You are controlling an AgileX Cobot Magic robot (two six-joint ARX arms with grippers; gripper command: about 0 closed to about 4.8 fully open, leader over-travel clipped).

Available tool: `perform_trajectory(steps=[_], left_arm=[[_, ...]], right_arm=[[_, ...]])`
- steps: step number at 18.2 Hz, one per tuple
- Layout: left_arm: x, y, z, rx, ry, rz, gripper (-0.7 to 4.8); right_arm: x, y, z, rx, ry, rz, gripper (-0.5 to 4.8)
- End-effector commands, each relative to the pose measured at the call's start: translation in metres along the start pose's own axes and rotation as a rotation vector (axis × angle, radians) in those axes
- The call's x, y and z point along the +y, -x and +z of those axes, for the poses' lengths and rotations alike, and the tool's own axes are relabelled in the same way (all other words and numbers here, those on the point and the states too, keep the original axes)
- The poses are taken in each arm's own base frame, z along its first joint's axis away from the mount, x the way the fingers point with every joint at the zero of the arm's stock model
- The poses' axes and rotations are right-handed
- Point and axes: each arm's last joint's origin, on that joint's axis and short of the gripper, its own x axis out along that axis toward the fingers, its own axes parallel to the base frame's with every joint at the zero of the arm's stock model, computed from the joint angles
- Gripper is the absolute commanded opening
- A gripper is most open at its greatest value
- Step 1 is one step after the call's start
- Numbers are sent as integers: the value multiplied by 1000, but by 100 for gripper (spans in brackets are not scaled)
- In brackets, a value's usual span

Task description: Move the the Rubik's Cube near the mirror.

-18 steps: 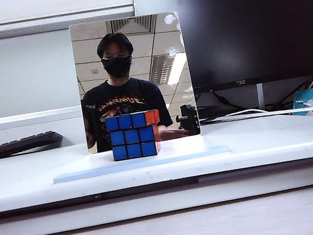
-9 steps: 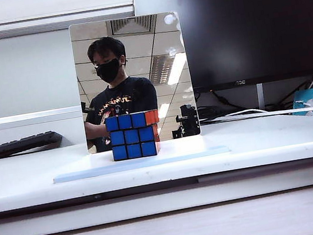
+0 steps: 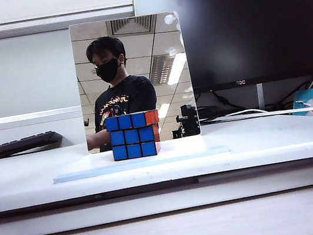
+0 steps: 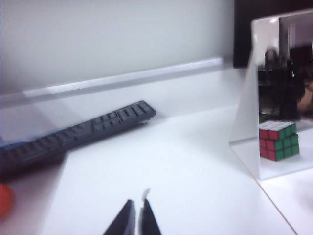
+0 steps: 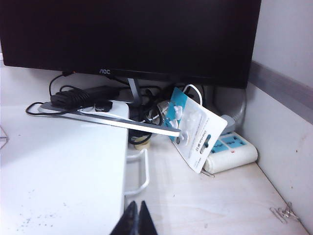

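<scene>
The Rubik's Cube (image 3: 134, 135) already stands just before the mirror (image 3: 129, 56), well ahead and aside of the left end effector (image 4: 136, 214), closed on a thin grey thing, so both it and the closed, empty right end effector (image 5: 135, 215) should keep clear

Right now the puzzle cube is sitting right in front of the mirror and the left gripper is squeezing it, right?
Not quite. The Rubik's Cube does sit in front of the mirror, but the left gripper is shut on a thin grey thing, away from the cube. The left wrist view shows this.
</scene>
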Motion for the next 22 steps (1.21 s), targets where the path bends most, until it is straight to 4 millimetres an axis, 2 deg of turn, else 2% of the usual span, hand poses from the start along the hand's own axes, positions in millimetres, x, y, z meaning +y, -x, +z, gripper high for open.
perform_trajectory(steps=[1, 4, 6, 22], left_arm=[[0, -10, -17, -54, 81, -15, 28], [0, -19, -48, -51, 122, 14, 28], [0, -21, -57, -42, 148, 18, 28], [3, -21, -58, -31, 135, 48, 28]], right_arm=[[0, 0, 0, -10, 1, 1, -1], [0, 0, -1, -5, 1, -1, -1], [0, 0, -1, -5, 1, 0, 0], [0, 0, -1, -5, 1, 0, -1]])
